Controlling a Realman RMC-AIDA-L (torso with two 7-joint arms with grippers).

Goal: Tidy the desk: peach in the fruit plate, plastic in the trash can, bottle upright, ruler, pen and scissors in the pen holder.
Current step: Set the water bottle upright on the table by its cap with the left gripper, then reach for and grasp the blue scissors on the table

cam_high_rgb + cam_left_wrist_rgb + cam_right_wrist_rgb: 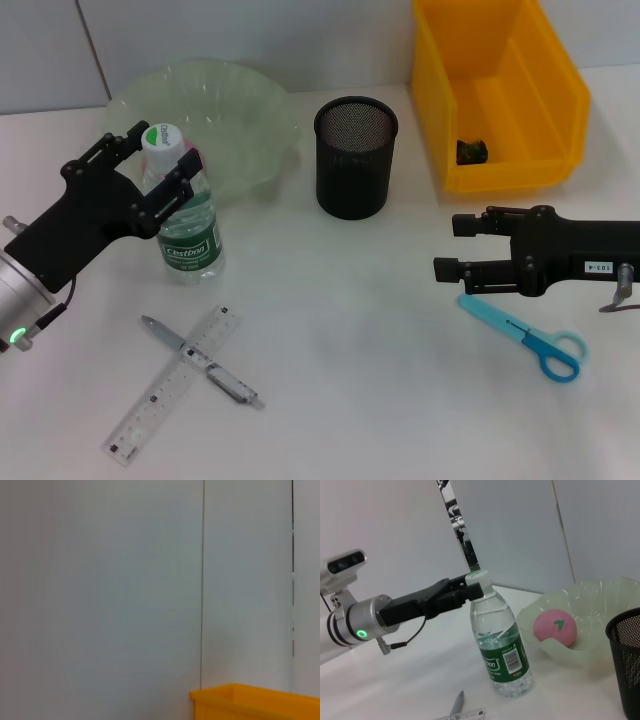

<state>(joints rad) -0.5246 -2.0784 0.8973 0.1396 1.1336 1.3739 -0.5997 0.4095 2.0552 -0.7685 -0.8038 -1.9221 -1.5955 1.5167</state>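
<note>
Jaws of left gripper (pixel 150 165) spread around neck of upright bottle (pixel 186 222) at 9 o'clock, right gripper (pixel 462 248) jaws parted, empty, above scissors (pixel 524 337) at 4 o'clock.

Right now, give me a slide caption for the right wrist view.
Left gripper at the cap of the upright water bottle, with the peach in the green fruit plate beside it.

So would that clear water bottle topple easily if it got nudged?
Probably fairly tippy: the clear plastic water bottle with the green label stands tall on a narrow base. It looks nearly full in the right wrist view, so likely heavy for its size. The left gripper sits around its white cap.
</note>
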